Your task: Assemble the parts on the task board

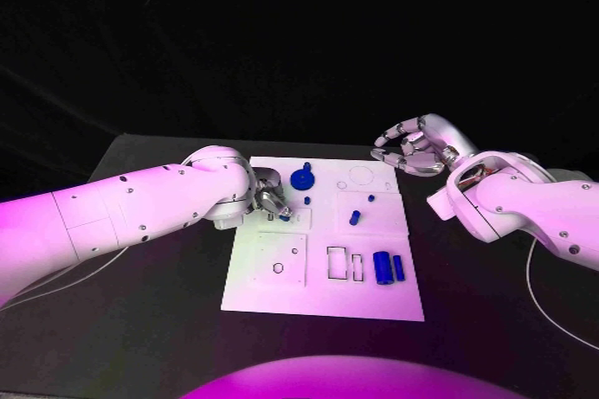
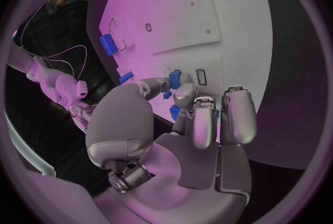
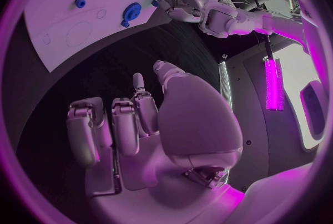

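The white task board [image 1: 281, 293] lies in the middle of the black table. My left hand [image 1: 267, 199] is low over the board's left side and pinches a small blue part [image 1: 285, 215] between thumb and fingers; the same part [image 2: 175, 78] shows blue at the fingertips [image 2: 185, 95] in the left wrist view. A round blue part with a knob [image 1: 302, 178] stands just beyond that hand. Two blue cylinders [image 1: 389, 267] lie side by side on the near right of the board. My right hand [image 1: 412, 145] hovers beyond the board's far right corner, fingers loosely curled and apart, holding nothing.
Small blue pieces [image 1: 355, 215] sit in the board's middle, with another [image 1: 341, 185] farther back. Rectangular slots [image 1: 338, 261] and a square plate with holes [image 1: 281, 259] mark the near half. In the right wrist view the board [image 3: 66, 30] lies ahead, my left hand [image 3: 179, 2] over it.
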### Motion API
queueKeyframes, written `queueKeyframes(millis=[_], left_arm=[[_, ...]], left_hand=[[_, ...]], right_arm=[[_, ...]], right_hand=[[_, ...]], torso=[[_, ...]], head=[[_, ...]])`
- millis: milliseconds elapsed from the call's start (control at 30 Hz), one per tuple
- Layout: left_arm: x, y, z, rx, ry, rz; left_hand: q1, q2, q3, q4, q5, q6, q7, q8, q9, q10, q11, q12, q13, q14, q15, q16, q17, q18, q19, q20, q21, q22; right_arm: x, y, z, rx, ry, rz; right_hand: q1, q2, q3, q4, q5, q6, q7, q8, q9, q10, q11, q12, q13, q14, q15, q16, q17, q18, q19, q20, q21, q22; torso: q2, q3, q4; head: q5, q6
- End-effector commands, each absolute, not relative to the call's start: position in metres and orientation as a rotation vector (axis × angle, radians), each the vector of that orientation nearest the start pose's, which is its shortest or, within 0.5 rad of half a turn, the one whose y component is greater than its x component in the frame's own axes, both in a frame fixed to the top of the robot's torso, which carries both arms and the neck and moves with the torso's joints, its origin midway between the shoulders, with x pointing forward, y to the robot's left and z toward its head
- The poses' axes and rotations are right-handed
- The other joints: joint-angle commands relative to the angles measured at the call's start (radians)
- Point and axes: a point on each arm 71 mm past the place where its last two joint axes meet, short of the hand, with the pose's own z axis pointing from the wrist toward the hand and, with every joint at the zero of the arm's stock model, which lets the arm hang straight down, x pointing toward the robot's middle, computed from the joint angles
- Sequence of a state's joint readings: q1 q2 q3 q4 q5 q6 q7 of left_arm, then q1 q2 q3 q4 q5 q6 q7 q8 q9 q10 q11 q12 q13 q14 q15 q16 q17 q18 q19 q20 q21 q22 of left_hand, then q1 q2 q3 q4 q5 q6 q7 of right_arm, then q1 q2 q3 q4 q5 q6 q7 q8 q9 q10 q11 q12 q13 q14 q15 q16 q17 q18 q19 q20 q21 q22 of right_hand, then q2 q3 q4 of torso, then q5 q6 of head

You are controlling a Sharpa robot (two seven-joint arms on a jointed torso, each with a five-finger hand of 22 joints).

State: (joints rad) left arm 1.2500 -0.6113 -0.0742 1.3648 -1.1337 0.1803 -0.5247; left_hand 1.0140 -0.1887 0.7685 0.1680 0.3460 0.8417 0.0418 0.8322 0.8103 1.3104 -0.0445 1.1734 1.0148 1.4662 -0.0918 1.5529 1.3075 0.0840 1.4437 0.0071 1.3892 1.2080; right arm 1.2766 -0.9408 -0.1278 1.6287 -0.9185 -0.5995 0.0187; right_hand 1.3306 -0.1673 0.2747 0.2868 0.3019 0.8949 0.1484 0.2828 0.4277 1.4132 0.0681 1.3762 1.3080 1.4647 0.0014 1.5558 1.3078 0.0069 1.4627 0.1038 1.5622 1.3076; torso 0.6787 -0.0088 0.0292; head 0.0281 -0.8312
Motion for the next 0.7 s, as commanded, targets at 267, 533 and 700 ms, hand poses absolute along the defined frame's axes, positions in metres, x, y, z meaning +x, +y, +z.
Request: queueKeyframes(millis=[267,533,700], left_arm=[[0.5018,0.1415,-0.2288,0.020,2.381,-0.377],[0.5032,0.1423,-0.2293,0.018,2.380,-0.371],[0.5039,0.1426,-0.2294,0.015,2.378,-0.369]], left_hand=[[-0.041,0.004,0.041,-0.073,-0.007,0.028,-0.023,0.015,-0.012,0.008,-0.005,0.007,0.000,0.100,-0.014,0.010,0.248,-0.017,0.007,-0.006,0.014,0.018],[-0.050,0.006,0.024,-0.063,-0.007,0.034,-0.026,0.019,-0.016,0.010,-0.007,0.009,-0.001,0.102,-0.016,0.012,0.253,-0.018,0.011,-0.007,0.019,0.028],[-0.060,0.007,0.010,-0.052,-0.007,0.038,-0.027,0.022,-0.019,0.012,-0.009,0.011,-0.001,0.103,-0.017,0.015,0.257,-0.020,0.013,-0.007,0.022,0.035]], right_arm=[[0.4714,-0.2300,-0.1620,0.356,1.523,0.879],[0.4713,-0.2304,-0.1619,0.356,1.522,0.879],[0.4713,-0.2306,-0.1618,0.357,1.522,0.878]], right_hand=[[-0.015,0.000,0.003,0.001,0.005,-0.006,0.000,0.005,0.002,0.004,-0.003,0.002,0.108,0.097,-0.009,-0.001,0.228,-0.004,0.103,-0.007,-0.001,0.256],[-0.019,0.000,0.001,0.002,0.005,-0.006,0.000,0.006,0.003,0.002,-0.003,-0.001,0.106,0.097,-0.009,-0.002,0.226,-0.004,0.102,-0.007,-0.003,0.255],[-0.022,-0.001,0.001,0.003,0.004,-0.006,0.000,0.007,0.003,0.001,-0.003,-0.001,0.105,0.097,-0.009,-0.002,0.226,-0.004,0.102,-0.007,-0.003,0.255]], torso=[[0.001,-0.0014,-0.0008],[0.000,-0.0011,-0.0001],[0.000,-0.0009,0.0000]], head=[[-0.002,-0.003],[-0.004,-0.005],[-0.005,-0.006]])
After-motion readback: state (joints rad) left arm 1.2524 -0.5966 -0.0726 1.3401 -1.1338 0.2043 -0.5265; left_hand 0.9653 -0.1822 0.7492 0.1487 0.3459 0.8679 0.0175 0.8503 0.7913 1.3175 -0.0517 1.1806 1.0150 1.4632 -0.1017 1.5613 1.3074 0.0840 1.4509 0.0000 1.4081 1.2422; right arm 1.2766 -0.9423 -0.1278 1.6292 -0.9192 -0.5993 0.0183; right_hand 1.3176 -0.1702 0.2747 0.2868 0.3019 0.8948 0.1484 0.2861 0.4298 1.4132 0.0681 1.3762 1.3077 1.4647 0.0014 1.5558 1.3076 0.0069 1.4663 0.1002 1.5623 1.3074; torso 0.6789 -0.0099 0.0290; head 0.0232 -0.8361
